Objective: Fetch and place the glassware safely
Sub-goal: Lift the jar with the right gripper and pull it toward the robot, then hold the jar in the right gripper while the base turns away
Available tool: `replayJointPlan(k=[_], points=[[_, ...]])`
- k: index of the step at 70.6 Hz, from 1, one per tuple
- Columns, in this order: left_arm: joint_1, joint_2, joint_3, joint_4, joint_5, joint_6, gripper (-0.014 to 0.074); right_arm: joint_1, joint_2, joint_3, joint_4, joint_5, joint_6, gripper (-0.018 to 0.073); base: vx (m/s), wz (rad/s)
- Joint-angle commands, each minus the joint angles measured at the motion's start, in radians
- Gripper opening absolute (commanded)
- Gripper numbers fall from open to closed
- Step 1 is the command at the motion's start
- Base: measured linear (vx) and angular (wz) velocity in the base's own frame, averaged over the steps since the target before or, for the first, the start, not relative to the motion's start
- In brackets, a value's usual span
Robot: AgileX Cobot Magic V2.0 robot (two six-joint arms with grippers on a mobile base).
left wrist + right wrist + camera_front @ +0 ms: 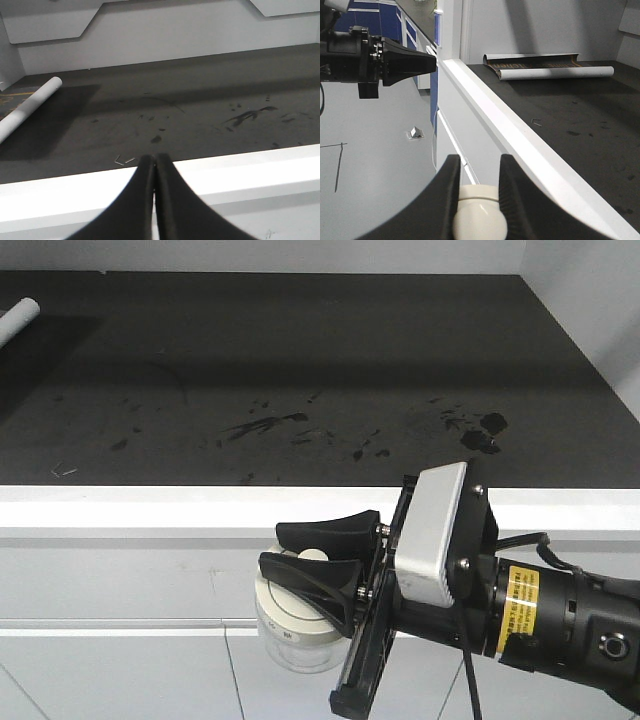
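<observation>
Right gripper (272, 545) jaws narrow, clamped on knob (479, 192) of jar (295, 640); jar off bench (120, 505), before front edge. Left gripper (154, 161) jaws pressed together, empty, near front edge.

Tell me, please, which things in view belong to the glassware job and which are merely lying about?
Job in hand:
- glass jar with its cream lid
- right claw, shut on the lid's knob
- left claw, shut and empty

Lying about:
- white tube on the dark counter
- small metal bits near the counter's edge
- dark smudges
</observation>
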State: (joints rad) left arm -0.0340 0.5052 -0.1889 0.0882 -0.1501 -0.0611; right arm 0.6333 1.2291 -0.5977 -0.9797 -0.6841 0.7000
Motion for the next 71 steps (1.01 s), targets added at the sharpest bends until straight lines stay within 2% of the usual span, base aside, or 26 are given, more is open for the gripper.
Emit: replayJointPlan(k=[1,71], points=[[-0.005,0.001,-0.027,-0.003,-0.070,-0.010,-0.0007,0.000,-0.027,-0.030,0.041,-0.069,-0.004,-0.0003,0.00,0.00],[-0.005,0.001,-0.027,-0.003,-0.070,-0.010,-0.0007,0.000,-0.027,-0.030,0.041,-0.069,-0.004,-0.0003,0.00,0.01]])
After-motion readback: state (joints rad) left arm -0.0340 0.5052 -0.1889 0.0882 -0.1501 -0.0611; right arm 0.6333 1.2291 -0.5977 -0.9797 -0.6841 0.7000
